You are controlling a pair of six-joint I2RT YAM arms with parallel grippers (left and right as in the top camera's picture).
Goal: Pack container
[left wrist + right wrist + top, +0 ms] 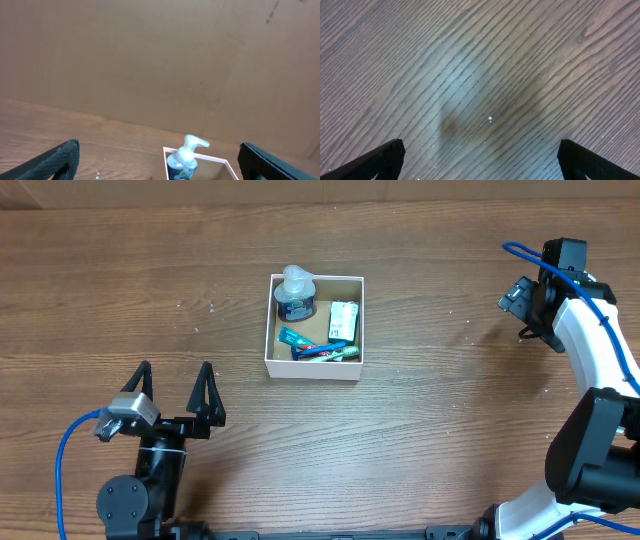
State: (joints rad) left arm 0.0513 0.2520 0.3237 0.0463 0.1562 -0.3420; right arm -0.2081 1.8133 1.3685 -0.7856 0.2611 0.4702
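Note:
The container (270,330), a square shallow box with white walls and a brown floor, stands at the table's middle. In it are a pump bottle (296,293) at the back left, a green-and-white packet (343,318) at the right, and blue tubes (315,347) at the front. My left gripper (172,388) is open and empty, near the front left, well short of the box. In the left wrist view the bottle (186,156) and box rim (220,160) show between the open fingers (160,162). My right gripper (522,305) is far right, open over bare wood (480,160).
The wooden table (120,280) surrounds the box on all sides. A brown cardboard wall (150,60) stands behind the table in the left wrist view. Blue cables run along both arms.

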